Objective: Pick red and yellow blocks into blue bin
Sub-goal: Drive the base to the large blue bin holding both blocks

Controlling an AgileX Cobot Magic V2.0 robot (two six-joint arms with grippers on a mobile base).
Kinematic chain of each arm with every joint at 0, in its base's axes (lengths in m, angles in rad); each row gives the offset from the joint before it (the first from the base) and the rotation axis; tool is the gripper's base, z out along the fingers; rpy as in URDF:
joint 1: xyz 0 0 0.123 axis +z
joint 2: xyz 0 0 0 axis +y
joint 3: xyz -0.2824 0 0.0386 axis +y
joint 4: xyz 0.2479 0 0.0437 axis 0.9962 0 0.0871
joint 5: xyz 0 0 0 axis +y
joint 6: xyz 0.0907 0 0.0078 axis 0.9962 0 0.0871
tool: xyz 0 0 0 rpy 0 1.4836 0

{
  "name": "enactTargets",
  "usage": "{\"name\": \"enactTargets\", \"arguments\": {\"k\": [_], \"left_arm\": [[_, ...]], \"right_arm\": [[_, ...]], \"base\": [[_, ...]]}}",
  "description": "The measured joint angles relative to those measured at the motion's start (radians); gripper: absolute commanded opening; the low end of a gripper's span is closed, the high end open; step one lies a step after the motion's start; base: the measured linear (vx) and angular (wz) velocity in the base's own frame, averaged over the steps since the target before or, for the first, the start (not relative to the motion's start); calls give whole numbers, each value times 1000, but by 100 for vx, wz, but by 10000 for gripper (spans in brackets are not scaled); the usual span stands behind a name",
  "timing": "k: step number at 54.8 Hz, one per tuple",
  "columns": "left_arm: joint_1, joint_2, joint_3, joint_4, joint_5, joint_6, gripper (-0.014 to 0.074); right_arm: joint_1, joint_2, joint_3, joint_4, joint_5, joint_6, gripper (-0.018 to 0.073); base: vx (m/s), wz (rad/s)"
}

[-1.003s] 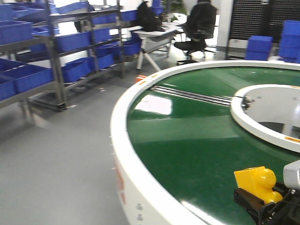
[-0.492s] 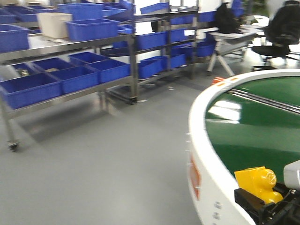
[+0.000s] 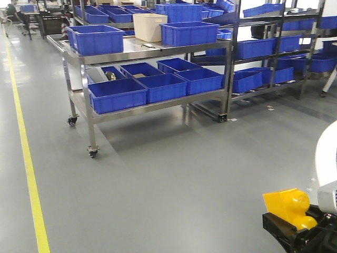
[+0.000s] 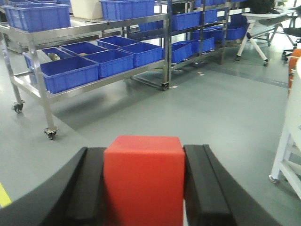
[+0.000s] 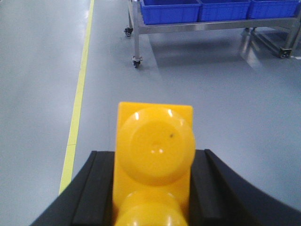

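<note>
cube (image 4: 143, 181) in left tool (image 4: 143, 156) | brick (image 5: 155, 141) in right tool (image 5: 151, 158) | bins (image 3: 117, 94) on cart (image 3: 158, 52) ahead | floor line (image 3: 26, 158) left of cart

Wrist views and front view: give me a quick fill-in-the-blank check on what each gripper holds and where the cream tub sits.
1. The left gripper is shut on a plain cube coloured ____.
2. The right gripper is shut on a studded brick coloured ____.
3. In the front view, the cream tub stands on the ____ shelf of the steel cart.
Missing words: red; yellow; top.
</note>
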Motion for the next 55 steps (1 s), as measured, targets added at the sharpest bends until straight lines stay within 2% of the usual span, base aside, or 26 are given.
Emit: {"name": "enactTargets", "arguments": {"k": [55], "left_arm": [[0, 0, 0, 0, 0, 0, 2]], "right_arm": [[0, 0, 0, 0, 7, 0, -8]], "base": [[35, 4]]}}
